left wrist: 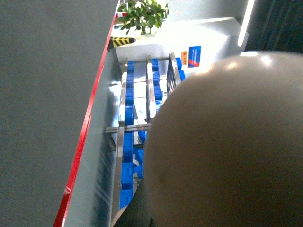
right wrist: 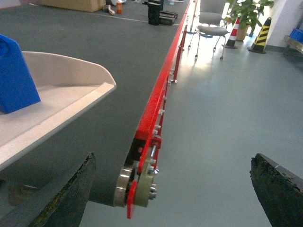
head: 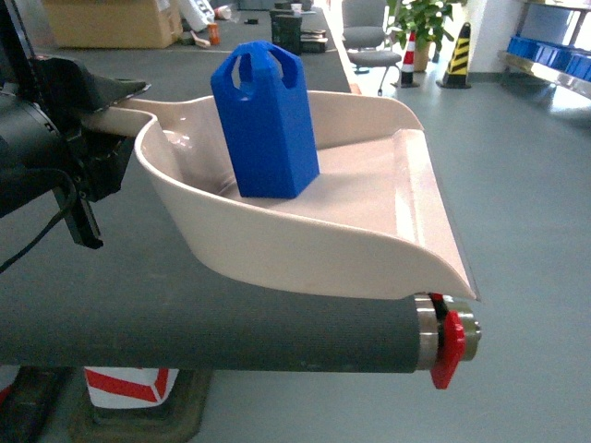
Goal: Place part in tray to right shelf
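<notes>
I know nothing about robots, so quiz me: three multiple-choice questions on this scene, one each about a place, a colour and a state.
1. Where is the part?
A. inside the tray
B. on the floor
C. on the chair

2. What colour is the tray?
A. red
B. cream-beige
C. green

3. How is the right claw?
A. shut on the part
B. shut on the tray
C. open, holding nothing

Answers: 1 A, the blue block stands upright in the scoop. 2 B, its glossy walls are pale beige. 3 C, its fingers sit far apart over the belt's end.

Glossy plastic tray (head: 369,198), matte belt (head: 185,305)
</notes>
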{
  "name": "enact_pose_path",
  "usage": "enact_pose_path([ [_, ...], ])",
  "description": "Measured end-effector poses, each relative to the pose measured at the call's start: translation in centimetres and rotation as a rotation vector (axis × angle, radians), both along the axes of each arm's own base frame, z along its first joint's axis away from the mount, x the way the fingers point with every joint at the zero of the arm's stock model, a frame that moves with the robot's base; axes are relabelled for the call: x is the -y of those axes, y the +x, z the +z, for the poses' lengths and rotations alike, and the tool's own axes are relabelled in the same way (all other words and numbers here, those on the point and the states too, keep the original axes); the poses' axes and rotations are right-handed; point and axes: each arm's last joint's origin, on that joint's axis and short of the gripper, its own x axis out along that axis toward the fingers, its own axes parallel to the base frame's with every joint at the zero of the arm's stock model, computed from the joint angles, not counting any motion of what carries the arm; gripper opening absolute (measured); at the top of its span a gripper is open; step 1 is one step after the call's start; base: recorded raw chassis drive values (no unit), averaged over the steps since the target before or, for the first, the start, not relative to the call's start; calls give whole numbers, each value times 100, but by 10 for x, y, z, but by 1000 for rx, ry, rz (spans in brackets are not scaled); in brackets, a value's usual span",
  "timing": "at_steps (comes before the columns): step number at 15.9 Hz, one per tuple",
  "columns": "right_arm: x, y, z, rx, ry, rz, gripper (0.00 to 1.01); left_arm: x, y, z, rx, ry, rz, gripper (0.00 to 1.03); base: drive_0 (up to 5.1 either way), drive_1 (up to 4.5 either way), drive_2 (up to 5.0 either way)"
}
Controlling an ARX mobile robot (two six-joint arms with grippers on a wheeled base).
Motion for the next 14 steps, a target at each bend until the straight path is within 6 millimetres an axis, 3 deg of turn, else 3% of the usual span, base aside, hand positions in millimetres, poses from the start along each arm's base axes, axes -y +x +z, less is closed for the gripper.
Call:
enact_pose_path([
  [14, 0, 0, -1, -5, -1, 1, 98, 1, 0, 0, -3, 2, -4, 14, 496, -216, -267],
])
